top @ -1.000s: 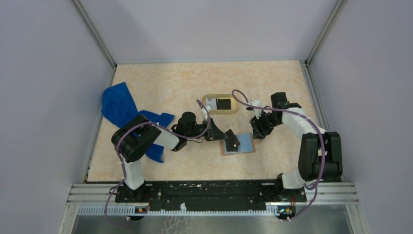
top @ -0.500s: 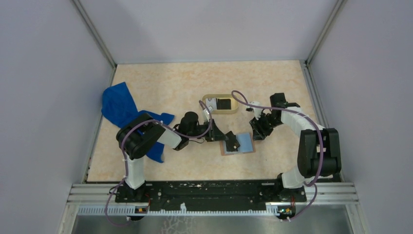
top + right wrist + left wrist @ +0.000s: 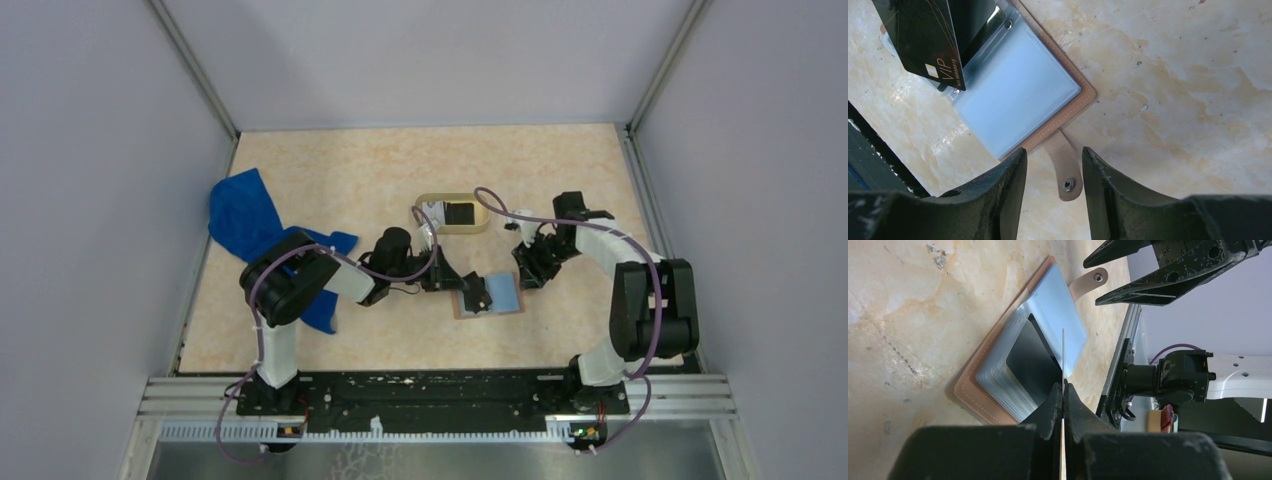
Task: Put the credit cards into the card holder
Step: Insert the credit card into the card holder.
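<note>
The card holder point(image 3: 500, 295) lies open on the table, tan-rimmed, with its grey-blue sleeves point(image 3: 1048, 315) facing up. My left gripper point(image 3: 1063, 387) is shut on a black credit card point(image 3: 923, 40) marked VIP. The card stands on edge and tilted over the holder's left half, its lower corner at the sleeves. My right gripper point(image 3: 1053, 150) is open at the holder's right edge, a finger on either side of the snap strap point(image 3: 1065, 170) without gripping it. Another black card point(image 3: 460, 213) and a pale card point(image 3: 430, 213) lie in the tray.
The oval tan tray point(image 3: 452, 197) sits just behind the holder, close to both wrists. A blue cloth point(image 3: 245, 225) lies crumpled at the left, partly under the left arm. Metal frame posts and grey walls bound the table.
The left arm has shifted slightly, bringing the black card a little lower and closer over the holder. The right gripper has stayed in place at the strap.
</note>
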Controlling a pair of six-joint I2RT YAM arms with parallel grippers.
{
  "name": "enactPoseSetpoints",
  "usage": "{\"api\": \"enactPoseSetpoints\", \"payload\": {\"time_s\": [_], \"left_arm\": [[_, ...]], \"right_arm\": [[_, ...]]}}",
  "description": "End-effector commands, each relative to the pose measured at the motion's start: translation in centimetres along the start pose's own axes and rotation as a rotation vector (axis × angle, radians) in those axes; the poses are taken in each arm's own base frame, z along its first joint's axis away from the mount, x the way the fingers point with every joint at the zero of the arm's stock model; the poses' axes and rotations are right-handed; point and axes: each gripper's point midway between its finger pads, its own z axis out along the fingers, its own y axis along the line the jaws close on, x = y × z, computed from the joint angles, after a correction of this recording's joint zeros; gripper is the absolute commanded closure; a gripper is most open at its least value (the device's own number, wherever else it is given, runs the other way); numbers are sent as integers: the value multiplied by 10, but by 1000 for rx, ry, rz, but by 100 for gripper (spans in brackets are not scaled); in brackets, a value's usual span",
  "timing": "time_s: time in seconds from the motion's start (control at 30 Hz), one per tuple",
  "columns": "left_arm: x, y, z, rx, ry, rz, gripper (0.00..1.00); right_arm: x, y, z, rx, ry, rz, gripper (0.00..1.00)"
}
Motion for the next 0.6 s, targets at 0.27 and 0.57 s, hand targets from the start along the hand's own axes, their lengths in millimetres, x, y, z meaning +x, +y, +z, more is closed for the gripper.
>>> {"api": "enactPoseSetpoints", "payload": {"time_s": [0.27,0.57], "left_arm": [[4,5,7,-13,47,-31,100],[8,12,10,-54,74,-70,100]], "right_arm": [[-10,-5,-2,18,-3,-22,55],[-8,-4,1,20,13,-26,55]]}}
